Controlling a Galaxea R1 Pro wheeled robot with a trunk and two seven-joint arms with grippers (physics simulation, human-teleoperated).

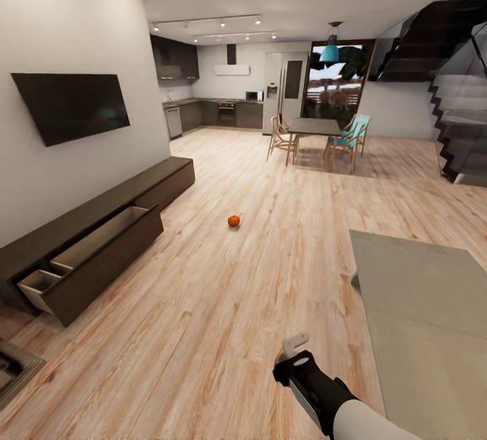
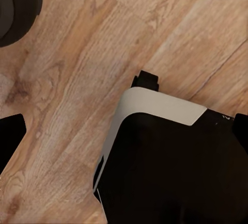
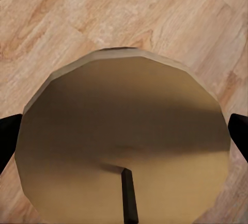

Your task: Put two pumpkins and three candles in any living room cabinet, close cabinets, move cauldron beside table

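One small orange pumpkin (image 1: 233,220) lies on the wood floor mid-room. The long dark cabinet (image 1: 101,224) runs along the left wall under the TV, with one drawer (image 1: 95,251) pulled out and its pale interior showing. The grey table (image 1: 426,311) lies at the right. My right gripper (image 1: 295,345) hangs low in front, shut on a pale tan round candle (image 3: 124,141) with a dark wick, which sits between the black fingers (image 3: 9,131). My left gripper (image 2: 124,131) is open over the floor and my own base. The cauldron is out of view.
A wall TV (image 1: 71,105) hangs above the cabinet. A dining table with chairs (image 1: 314,132) and the kitchen stand far back, and a staircase (image 1: 460,129) at the right. A dark rounded shape (image 2: 15,7) sits near my base. Open wood floor lies between cabinet and table.
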